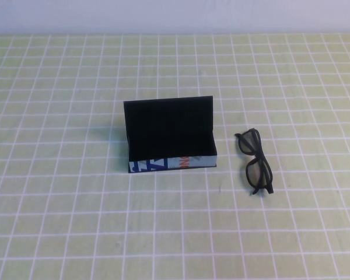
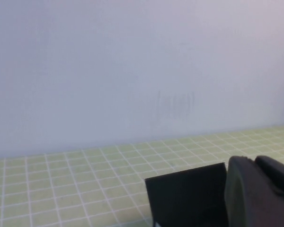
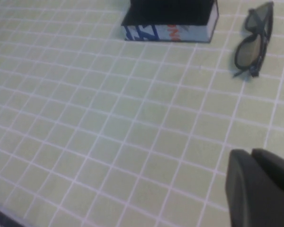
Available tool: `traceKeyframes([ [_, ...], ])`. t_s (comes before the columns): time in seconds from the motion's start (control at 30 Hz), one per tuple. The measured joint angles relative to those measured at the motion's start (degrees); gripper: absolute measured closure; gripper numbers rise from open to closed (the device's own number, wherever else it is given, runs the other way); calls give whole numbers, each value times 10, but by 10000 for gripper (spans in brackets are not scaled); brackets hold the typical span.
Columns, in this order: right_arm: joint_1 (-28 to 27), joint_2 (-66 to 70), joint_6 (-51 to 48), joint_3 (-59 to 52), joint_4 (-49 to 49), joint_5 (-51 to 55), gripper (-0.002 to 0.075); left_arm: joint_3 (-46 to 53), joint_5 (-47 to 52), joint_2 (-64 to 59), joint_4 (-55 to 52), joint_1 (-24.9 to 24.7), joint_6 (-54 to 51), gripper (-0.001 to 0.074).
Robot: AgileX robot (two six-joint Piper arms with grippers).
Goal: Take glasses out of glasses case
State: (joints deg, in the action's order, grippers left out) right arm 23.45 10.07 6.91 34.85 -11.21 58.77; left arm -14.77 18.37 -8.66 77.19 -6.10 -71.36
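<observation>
Even, soft, bright lighting; mild blur throughout.

Diffuse overhead light, no glare or hot spots on the green gridded table [image 1: 76, 221]. Only faint, short shadows: a thin one under the glasses [image 1: 256, 161], a soft dark patch left of the glasses case [image 1: 170, 137]. Case interior pure black, no detail. High view slightly soft, washed pale along the far edge. Wrist views hazier; dark foreground shapes at their corners fully out of focus.
</observation>
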Motion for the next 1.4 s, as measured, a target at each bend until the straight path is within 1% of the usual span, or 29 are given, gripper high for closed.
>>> traceKeyframes([
  [0.03,0,0,-12,-10,-10,-23,742,15,-12,18,0,0,1,739],
  [0.17,0,0,-66,-65,-39,-171,742,91,-81,82,4,0,1,739],
  [0.3,0,0,-90,-131,-45,-331,742,153,-151,91,8,0,1,739],
  [0.4,0,0,-109,-177,-46,-437,742,162,-178,91,12,0,1,739],
  [0.5,0,0,-114,-212,-49,-493,742,162,-187,92,14,0,1,739],
  [0.6,0,0,-116,-232,-50,-512,742,162,-188,92,16,0,0,739],
  [0.67,0,0,-116,-237,-50,-505,742,162,-188,93,16,0,0,739],
  [1.03,0,0,-116,-239,-51,-402,742,162,-188,93,16,0,-1,739],
  [1.2,-3,-1,-114,-244,14,-415,742,162,-188,93,16,0,-1,739],
  [1.27,-25,-2,-111,-254,26,-452,742,162,-188,93,16,0,-1,739],
  [1.4,-121,-7,-110,-291,33,-528,742,162,-188,93,17,0,-1,739],
])
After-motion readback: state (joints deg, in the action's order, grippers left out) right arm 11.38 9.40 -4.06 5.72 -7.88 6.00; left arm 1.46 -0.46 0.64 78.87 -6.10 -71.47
